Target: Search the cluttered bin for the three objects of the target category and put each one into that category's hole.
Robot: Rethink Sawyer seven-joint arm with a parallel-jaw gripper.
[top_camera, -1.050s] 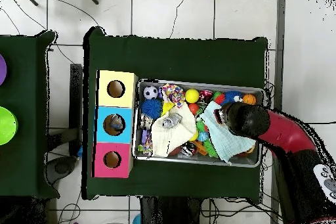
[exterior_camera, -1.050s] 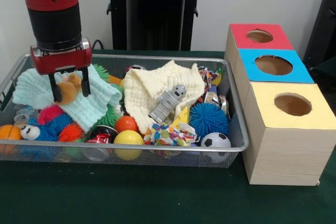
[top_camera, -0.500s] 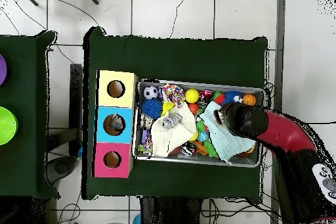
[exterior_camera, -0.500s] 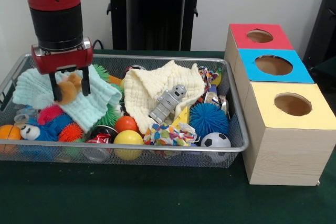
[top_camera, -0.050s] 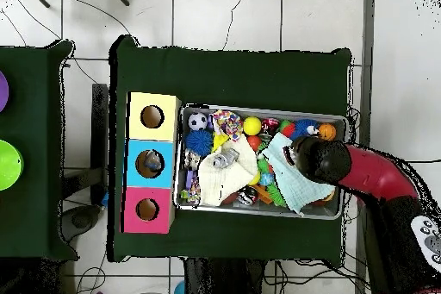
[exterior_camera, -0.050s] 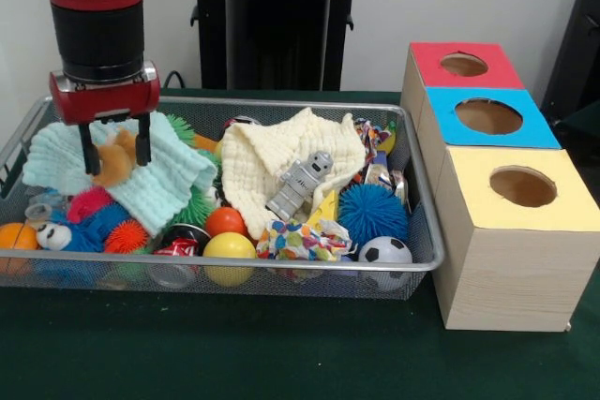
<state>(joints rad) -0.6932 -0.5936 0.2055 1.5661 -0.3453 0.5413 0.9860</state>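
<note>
A wire mesh bin (exterior_camera, -0.050s: 424, 259) sits on a green counter (exterior_camera, -0.050s: 281, 353), packed with toys and cloths. At its left end, the robot's hand (exterior_camera, -0.050s: 116, 155) hangs just above a pale mint cloth (exterior_camera, -0.050s: 159, 185), its two dark fingers (exterior_camera, -0.050s: 143, 142) open around a small orange plush toy (exterior_camera, -0.050s: 115, 158). The toy is still resting on the cloth, not held between the fingers.

To the right of the bin stand three wooden boxes in a row, each with a round hole on top: the red box (exterior_camera, -0.050s: 464, 65) farthest, the blue box (exterior_camera, -0.050s: 489, 117) in the middle, the yellow box (exterior_camera, -0.050s: 521, 189) nearest. In the overhead view the blue box's hole (top_camera, -0.050s: 150, 163) appears to have something inside it.

Also in the bin: a cream cloth (exterior_camera, -0.050s: 272, 161), a grey toy robot (exterior_camera, -0.050s: 300, 185), a blue spiky ball (exterior_camera, -0.050s: 373, 213) and a small soccer ball (exterior_camera, -0.050s: 385, 252).

A grip may be shallow on soft, squashy fabric, so the plush could slip out during the long carry across the bin. The mint cloth lies close beneath and might snag and be dragged along. A soft toy may also catch on a hole's rim.

Compared with a second ago, the hand has risen and shifted slightly left, while the plush has stayed on the cloth. Everything else in the bin is unchanged.
</note>
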